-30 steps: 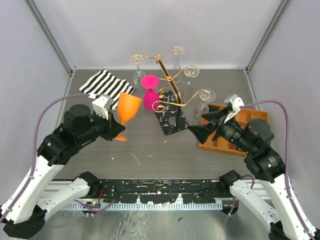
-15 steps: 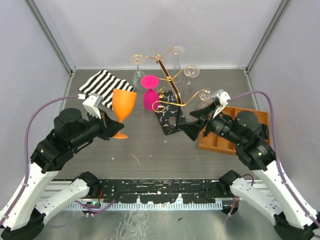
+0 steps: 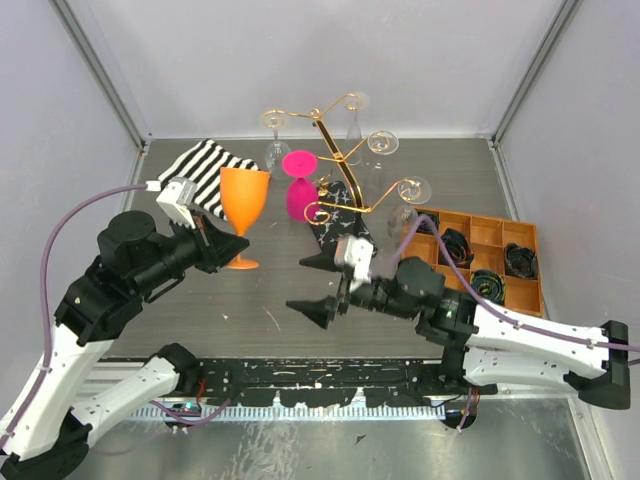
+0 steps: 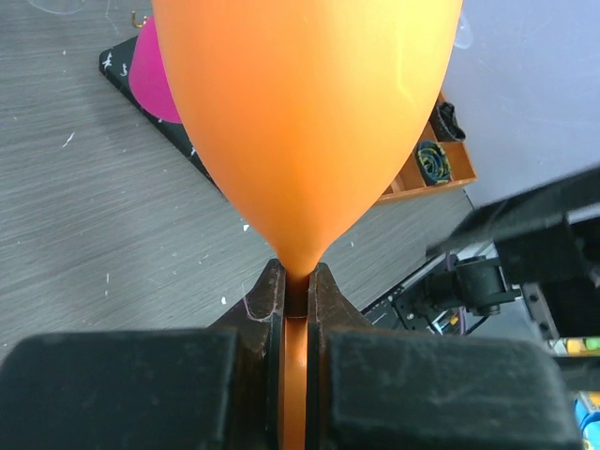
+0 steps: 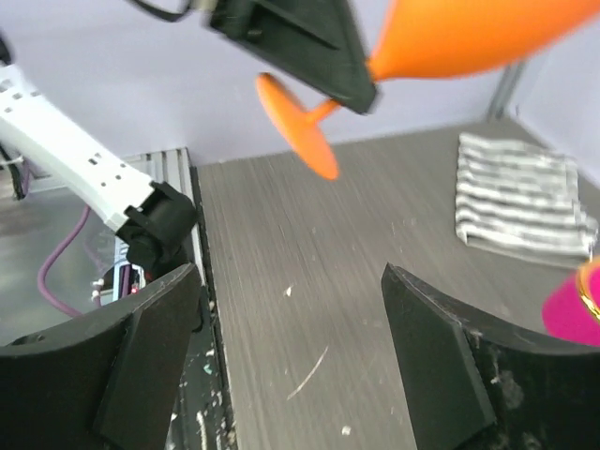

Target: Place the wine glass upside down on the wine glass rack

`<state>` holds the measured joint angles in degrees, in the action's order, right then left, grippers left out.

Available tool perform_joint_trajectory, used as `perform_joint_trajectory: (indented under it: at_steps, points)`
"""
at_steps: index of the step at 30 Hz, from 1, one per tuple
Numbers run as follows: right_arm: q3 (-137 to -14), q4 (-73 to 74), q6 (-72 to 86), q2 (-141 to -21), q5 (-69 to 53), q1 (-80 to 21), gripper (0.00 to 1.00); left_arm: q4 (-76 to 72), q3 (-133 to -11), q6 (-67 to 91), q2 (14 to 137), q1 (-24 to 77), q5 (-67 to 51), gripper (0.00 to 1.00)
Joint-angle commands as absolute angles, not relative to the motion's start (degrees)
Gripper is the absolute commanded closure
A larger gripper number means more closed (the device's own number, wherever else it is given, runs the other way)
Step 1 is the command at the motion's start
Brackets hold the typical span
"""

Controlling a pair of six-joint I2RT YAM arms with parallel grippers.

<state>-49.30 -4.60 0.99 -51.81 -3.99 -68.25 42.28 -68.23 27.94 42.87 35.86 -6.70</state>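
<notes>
Wine glass rack (image 3: 335, 190) stands far centre, clear glasses (image 3: 381, 143) hung on it foot-up, so the right gripper (image 3: 312, 285) faces left with jaws spread wide, probably for a handover and flip, while the left gripper (image 4: 298, 291), jaws pinching the stem, holds the orange wine glass (image 3: 244, 200) tipped well over, bowl toward the back, near-left of the rack.

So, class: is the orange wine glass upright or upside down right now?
Neither: the orange wine glass is tipped well over, rim toward the back and foot toward the front, its stem clamped in the left gripper.

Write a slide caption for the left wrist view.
Left gripper clamps the stem of an opaque orange wine glass above the grey table.
</notes>
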Motion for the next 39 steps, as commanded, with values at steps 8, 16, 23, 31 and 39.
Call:
perform_joint_trajectory:
  at_steps: [8, 16, 23, 31, 39]
  points:
    - [-38.9, -40.5, -34.8, -56.4, 0.2, -77.2, 0.15, 39.4, -70.4, 29.8, 43.3, 36.0, -8.0, 1.00]
    - [-42.5, -41.7, -38.6, -61.7, 2.6, -77.2, 0.31, 40.0, -70.4, 28.6, 44.0, 36.1, -9.6, 1.00]
    - [-45.1, -41.0, -38.5, -65.2, 3.1, -77.3, 0.41, 40.9, -70.7, 27.3, 44.1, 36.0, -11.2, 1.00]
    - [-47.2, -43.0, -38.5, -69.6, 3.5, -77.7, 0.53, 42.7, -71.0, 26.4, 43.9, 36.1, -12.6, 1.00]
    - [-48.2, -43.1, -39.2, -71.9, 5.0, -77.7, 0.62, 42.1, -70.0, 26.3, 43.9, 36.0, -14.0, 1.00]
